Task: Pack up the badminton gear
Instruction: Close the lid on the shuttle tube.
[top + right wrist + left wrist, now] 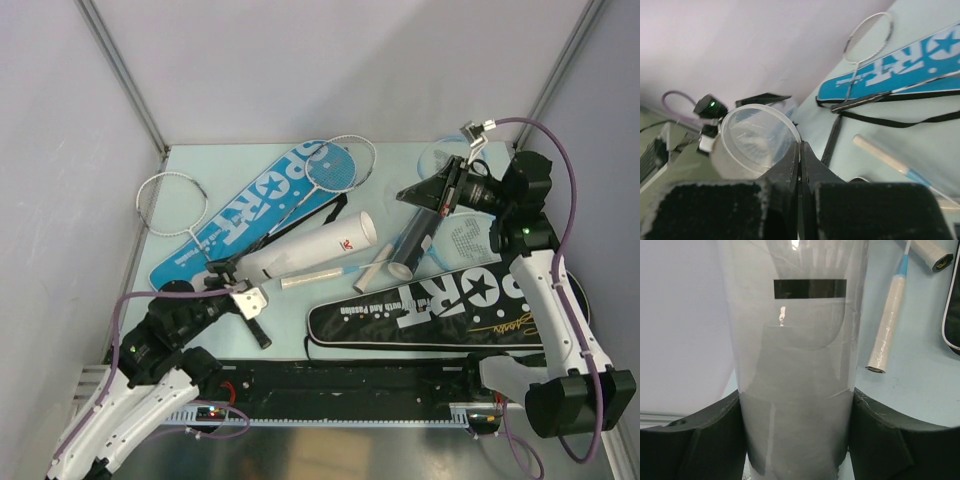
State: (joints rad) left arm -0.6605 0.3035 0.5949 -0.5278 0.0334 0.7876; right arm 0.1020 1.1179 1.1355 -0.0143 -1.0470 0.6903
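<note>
Pinching the white tube at its near end, the left tool is aiming its long axis far-right across the surface — its open mouth is facing the right tool, which is pinching a clear plastic lid by its rim.

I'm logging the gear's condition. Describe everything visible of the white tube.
The white tube is a long, smooth cylinder, slightly translucent up close, with a small red mark near its far end and a black band across it. It is held slanted in the air above the middle of the table, beside a racket handle. Its near end sits between the left gripper's fingers, which press against both its sides.
</note>
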